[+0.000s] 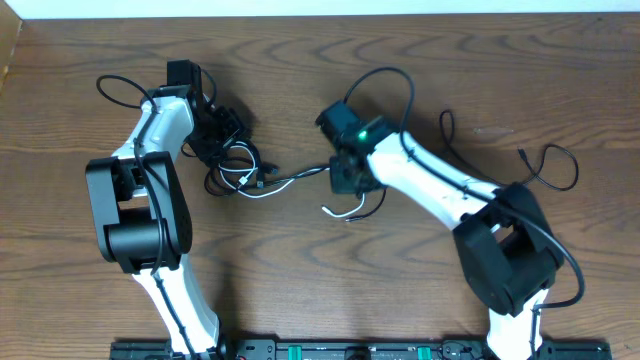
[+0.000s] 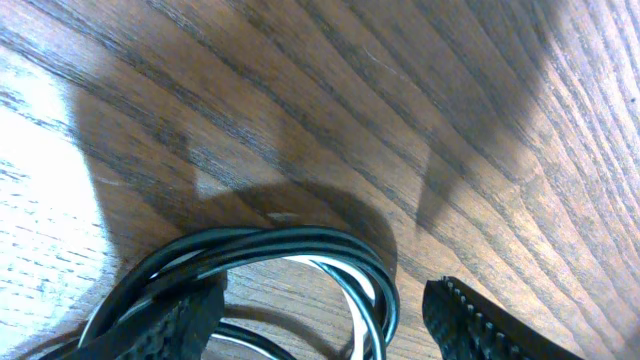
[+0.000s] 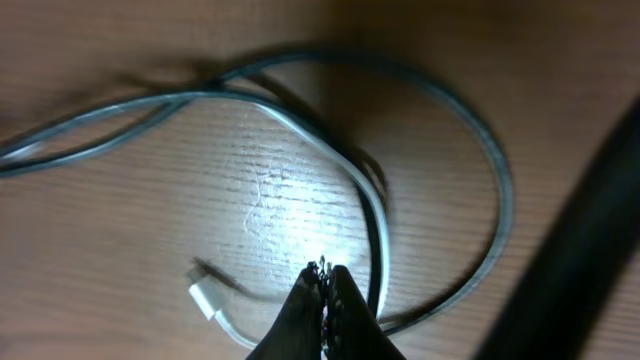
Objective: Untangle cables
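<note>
The cables (image 1: 238, 168) lie in a tangle of thin black and white cords left of centre, with strands running right to a white plug end (image 1: 333, 210). My left gripper (image 1: 226, 128) is at the tangle's upper edge. It is open in the left wrist view (image 2: 320, 325), and a loop of black and white cables (image 2: 290, 240) lies between its fingers (image 2: 180, 320). My right gripper (image 1: 346, 180) hovers over the trailing strands. The right wrist view shows it (image 3: 325, 272) shut, with a black cable (image 3: 378, 250) just to its right and the white plug (image 3: 205, 298) to its left; no cord shows between its tips.
A separate thin black cord (image 1: 552, 168) lies at the right beyond the right arm's forearm. Thicker black arm wires (image 1: 395, 78) loop at the upper left (image 1: 115, 90) and above the right wrist. The table's far edge (image 1: 320, 18) runs along the top.
</note>
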